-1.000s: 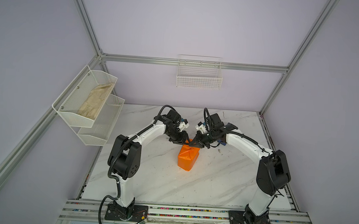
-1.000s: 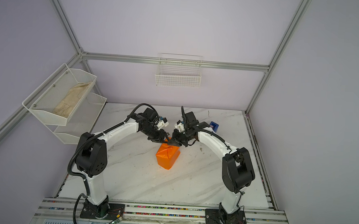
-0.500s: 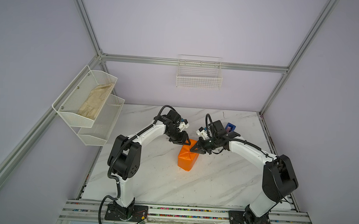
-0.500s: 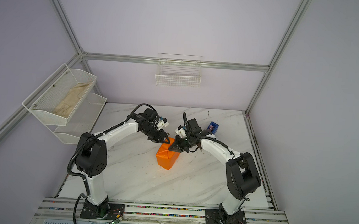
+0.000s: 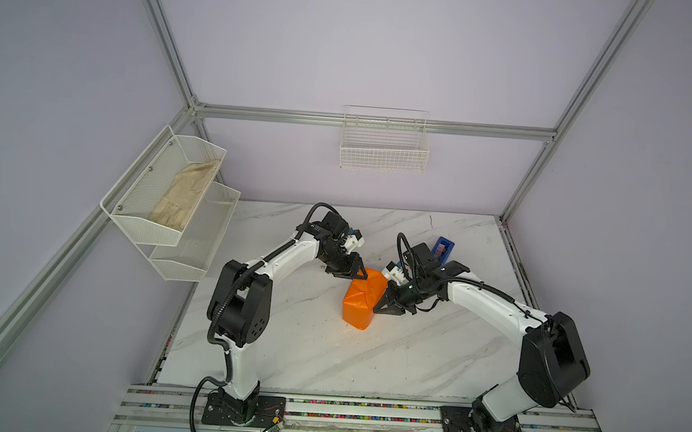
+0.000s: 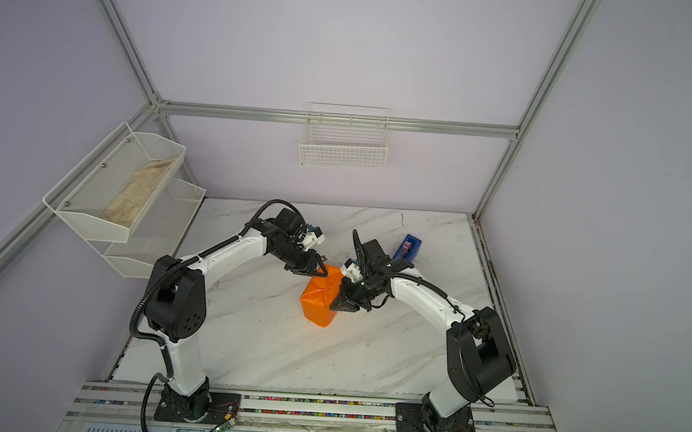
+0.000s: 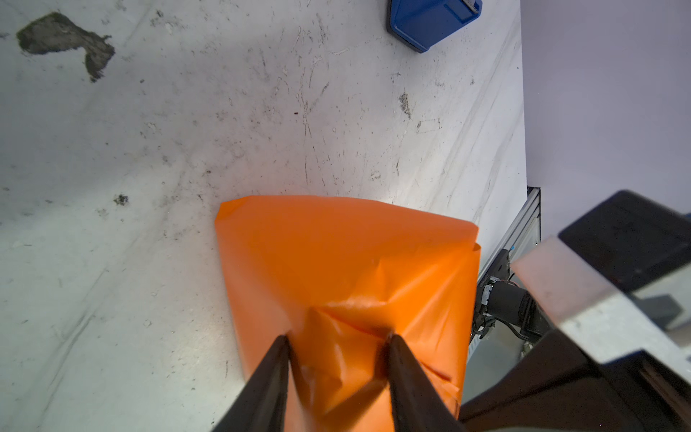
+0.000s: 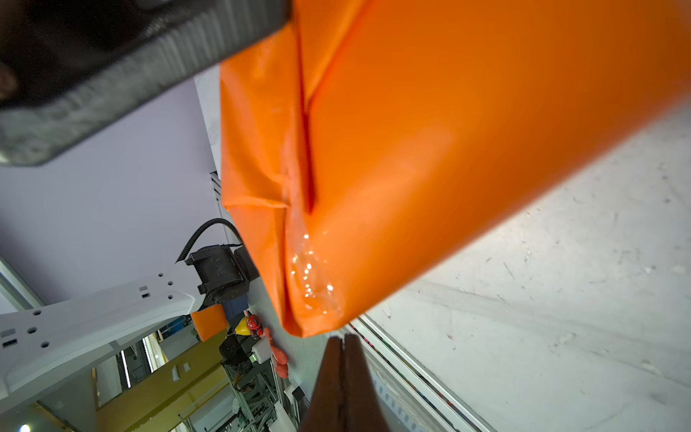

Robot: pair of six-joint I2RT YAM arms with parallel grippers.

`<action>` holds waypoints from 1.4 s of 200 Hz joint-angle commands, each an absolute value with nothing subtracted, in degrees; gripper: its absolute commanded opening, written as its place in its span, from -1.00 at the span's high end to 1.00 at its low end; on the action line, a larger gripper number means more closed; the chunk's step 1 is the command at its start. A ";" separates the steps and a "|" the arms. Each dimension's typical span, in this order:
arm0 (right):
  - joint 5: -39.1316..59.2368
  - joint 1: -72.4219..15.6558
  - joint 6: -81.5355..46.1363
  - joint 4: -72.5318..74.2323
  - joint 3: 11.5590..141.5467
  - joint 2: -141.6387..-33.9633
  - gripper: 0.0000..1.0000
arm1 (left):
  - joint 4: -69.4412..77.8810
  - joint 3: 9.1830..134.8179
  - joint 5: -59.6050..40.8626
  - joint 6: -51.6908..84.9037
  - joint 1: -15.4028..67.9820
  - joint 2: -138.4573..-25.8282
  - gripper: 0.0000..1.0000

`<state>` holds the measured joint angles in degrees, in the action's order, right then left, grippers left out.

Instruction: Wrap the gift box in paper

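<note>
Centrally on the marble table (image 5: 306,347) lies the paper (image 5: 361,301), folded into an orange parcel. The left gripper (image 7: 338,342) sits at the parcel's far end, its fingers (image 7: 402,359) apart and clamping a bunched fold of paper between them. The right gripper (image 8: 342,338) is closed on nothing, its tips just beside the parcel's right side, near its front corner.
</note>
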<state>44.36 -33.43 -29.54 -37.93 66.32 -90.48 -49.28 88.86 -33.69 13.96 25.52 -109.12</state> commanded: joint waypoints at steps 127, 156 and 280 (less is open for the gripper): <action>36.06 -31.43 -32.12 -40.76 69.71 -87.85 1.00 | -58.27 85.03 -19.35 10.90 22.82 -109.43 0.18; 28.67 -27.42 -32.73 -40.60 67.07 -87.73 1.00 | -58.38 84.25 -21.18 9.73 19.37 -108.86 0.18; 33.87 -26.47 -37.41 -22.39 55.48 -93.60 1.00 | -51.34 72.95 -25.93 11.91 12.85 -105.90 0.22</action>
